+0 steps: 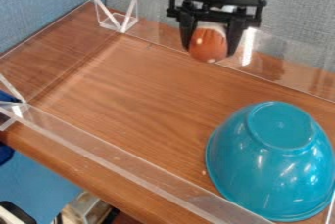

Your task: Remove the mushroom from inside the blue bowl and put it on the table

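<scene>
Now, pincer (213, 40): seen at the far side of the bench, pointing straight down, its black fingers (183, 27) clamped either side of a small rounded object.
Grip: the pincer is clenched on the mushroom (206, 44), which is held between the two fingers.
Mushroom: orange-brown, egg-like, seated right in the pincer's grasp, its lower end showing below the fingertips; whether it touches the bench surface cannot be told from this angle.
Blue bowl (272, 157): well apart from the pincer, towards the near right corner; it is seen resting upside down, flat circular base facing up, glossy teal.
Bench (131, 81): brown wood-grain top spread out below and in front of the pincer, a wide bare stretch lying between the pincer and the bowl.
Clear walls (118, 159): low acrylic strips are seen along the bench edges; one runs just behind the pincer.
Corner brackets (118, 18): clear triangular pieces are seen off to the pincer's side at the far corner.
</scene>
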Available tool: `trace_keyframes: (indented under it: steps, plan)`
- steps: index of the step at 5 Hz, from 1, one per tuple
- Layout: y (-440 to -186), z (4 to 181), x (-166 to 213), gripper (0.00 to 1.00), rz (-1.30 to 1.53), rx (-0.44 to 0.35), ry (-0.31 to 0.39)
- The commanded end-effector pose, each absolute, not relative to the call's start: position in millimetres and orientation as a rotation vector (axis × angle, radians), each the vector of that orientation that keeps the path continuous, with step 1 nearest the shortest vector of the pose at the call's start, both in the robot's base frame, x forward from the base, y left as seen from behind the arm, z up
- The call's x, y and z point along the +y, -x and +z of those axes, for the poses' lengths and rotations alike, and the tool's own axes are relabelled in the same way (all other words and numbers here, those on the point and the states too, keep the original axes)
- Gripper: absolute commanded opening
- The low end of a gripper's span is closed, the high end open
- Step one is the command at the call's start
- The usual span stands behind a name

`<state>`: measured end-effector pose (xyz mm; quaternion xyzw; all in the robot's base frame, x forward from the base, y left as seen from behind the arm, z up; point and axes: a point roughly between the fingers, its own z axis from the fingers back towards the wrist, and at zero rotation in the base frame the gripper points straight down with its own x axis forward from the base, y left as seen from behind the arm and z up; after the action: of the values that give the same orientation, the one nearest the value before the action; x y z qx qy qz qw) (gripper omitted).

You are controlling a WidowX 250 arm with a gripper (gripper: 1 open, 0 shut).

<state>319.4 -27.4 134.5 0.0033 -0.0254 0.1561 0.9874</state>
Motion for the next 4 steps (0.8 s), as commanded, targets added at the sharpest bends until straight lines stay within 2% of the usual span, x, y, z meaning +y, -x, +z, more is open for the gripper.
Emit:
trace_keyframes:
  steps: [1, 2, 3, 4]
  plan:
    - [-300, 160.4, -7, 0.00, 0.333, -0.121, -0.005]
    - [-284, 150.9, 32, 0.00, 0.410, -0.099, -0.031]
    - [-283, 148.6, 7, 1.00, 0.416, -0.095, -0.018]
    - [-294, 147.9, 19, 1.00, 0.488, -0.121, -0.025]
